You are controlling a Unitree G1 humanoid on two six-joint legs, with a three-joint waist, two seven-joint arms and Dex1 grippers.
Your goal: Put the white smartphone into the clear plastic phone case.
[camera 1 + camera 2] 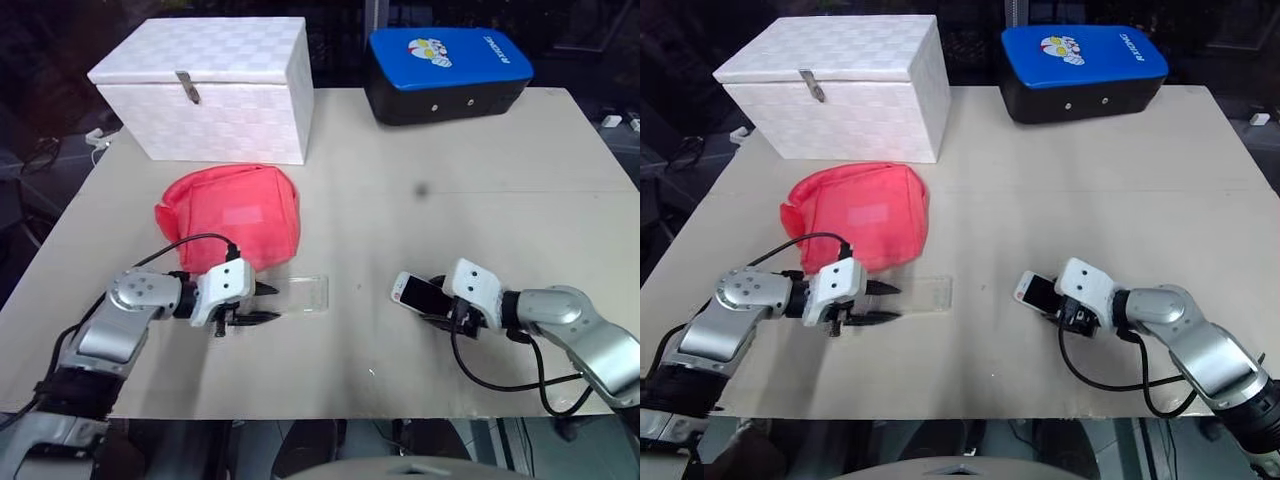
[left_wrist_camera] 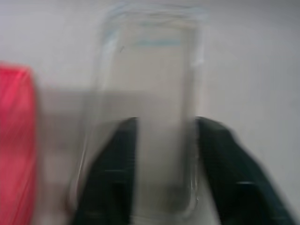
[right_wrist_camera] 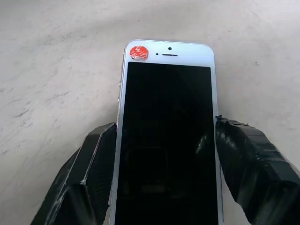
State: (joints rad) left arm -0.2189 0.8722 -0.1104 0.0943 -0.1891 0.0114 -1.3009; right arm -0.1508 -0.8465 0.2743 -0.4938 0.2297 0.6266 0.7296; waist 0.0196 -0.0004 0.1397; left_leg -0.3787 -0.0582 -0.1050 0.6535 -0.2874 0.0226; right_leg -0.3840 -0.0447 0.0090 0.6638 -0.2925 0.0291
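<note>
Left eye view gives me the clear plastic phone case [image 1: 303, 295] flat on the worktop [image 1: 480, 200], its long axis running toward the white smartphone [image 1: 418, 294]. My left end effector [image 1: 262, 304] straddles the case's near end, fingers closing, grip unconfirmed; my right end effector [image 3: 154, 173] pinches the phone by its long edges, well apart from the case.

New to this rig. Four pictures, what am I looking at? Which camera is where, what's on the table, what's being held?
It is a humanoid robot with two arms, each ending in a two-fingered black gripper. The two wide pictures come from a stereo camera on its head, looking down over a beige table. The two close pictures come from cameras on the wrists, looking along each gripper's fingers.

On the table: a white box, a blue and black case, a red pouch and a clear plastic phone case.

The right gripper holds the white smartphone by its long edges. The left gripper has its fingers on either side of the clear case, which lies on the table; a firm grip cannot be confirmed.
</note>
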